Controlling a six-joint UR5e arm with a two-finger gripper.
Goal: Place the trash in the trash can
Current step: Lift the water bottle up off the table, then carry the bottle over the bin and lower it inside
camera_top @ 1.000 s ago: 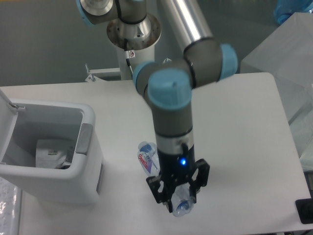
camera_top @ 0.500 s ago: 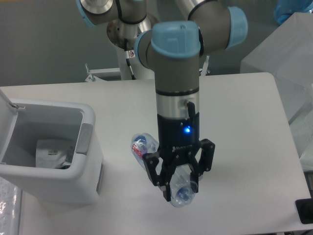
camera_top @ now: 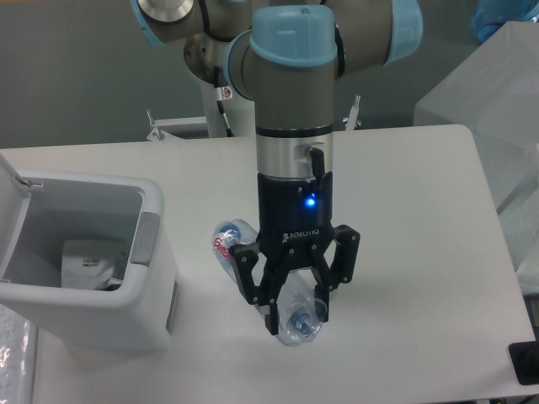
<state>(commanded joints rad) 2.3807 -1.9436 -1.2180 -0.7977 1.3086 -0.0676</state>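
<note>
Gripper (camera_top: 292,313) points down over the table (camera_top: 421,252), both black fingers clamped on the crushed clear bottle (camera_top: 290,316); bottle lies slanted through the jaws, its base end poking out at lower front, its labelled end with red-blue-white print sticking out up-left behind the fingers. Blue status light lit on the gripper body. The bottle is well clear of the tabletop, and a faint shadow sits under it.

Vs. half a second ago: arm and gripper have shifted left, toward the trash can (camera_top: 156,278), bottle carried along with them, labelled end now closer to the can's grey front tab (camera_top: 145,238). Vs. a second ago the wrist sits higher and more upright, the blue-capped elbow joint gone up to the top of frame. Can and its contents unchanged.

Counts: one arm, one gripper, one bottle, one trash can. Can stands at left on the table, lid (camera_top: 10,189) hinged open and standing up at far left edge. One crumpled white wrapper (camera_top: 87,263) lies inside at the can's bottom, print on it too small to make out. Bottle is outside the can, near its right side but not touching
</note>
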